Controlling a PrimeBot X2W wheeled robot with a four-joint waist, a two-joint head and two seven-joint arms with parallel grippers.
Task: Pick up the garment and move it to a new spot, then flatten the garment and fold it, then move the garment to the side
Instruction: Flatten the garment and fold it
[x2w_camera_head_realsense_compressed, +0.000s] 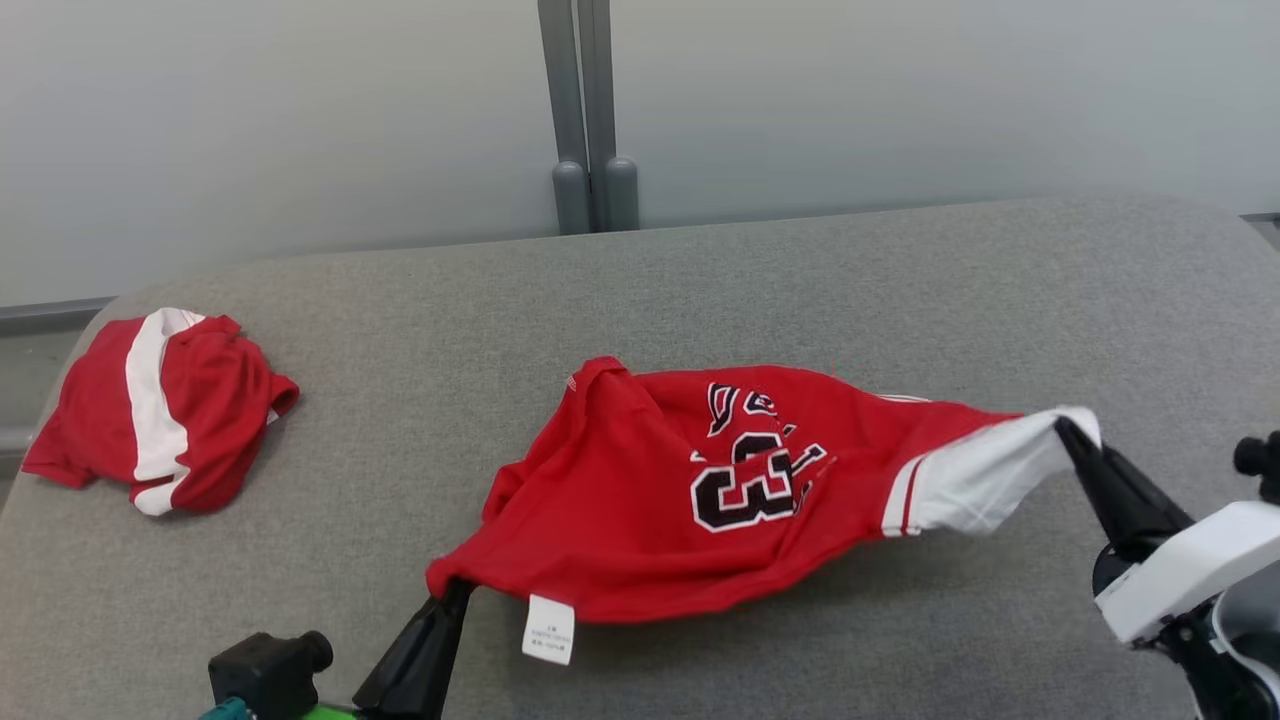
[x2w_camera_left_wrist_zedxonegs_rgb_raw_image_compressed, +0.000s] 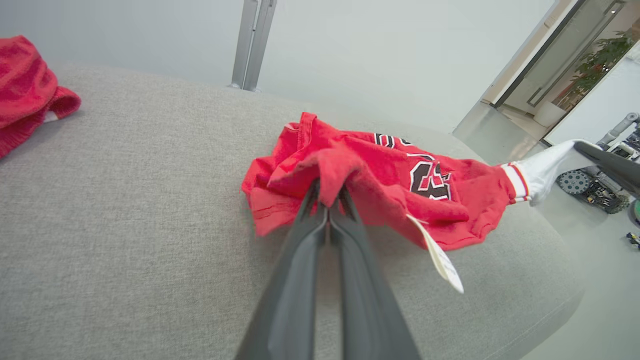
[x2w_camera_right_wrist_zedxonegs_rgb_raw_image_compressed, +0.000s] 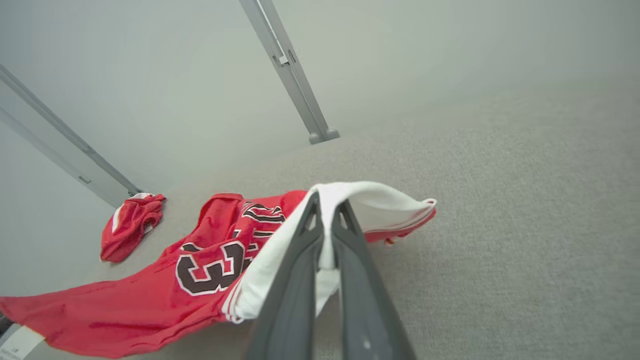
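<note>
We list: left end effector (x2w_camera_head_realsense_compressed: 455, 592), fingers pinched together on a red corner of the garment (x2w_camera_head_realsense_compressed: 620, 500); right end effector (x2w_camera_head_realsense_compressed: 1066, 430), likewise pinched, gripping its white end (x2w_camera_head_realsense_compressed: 985, 475).

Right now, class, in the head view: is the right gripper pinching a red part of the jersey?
No, the right gripper is shut on the white end of the jersey.
</note>
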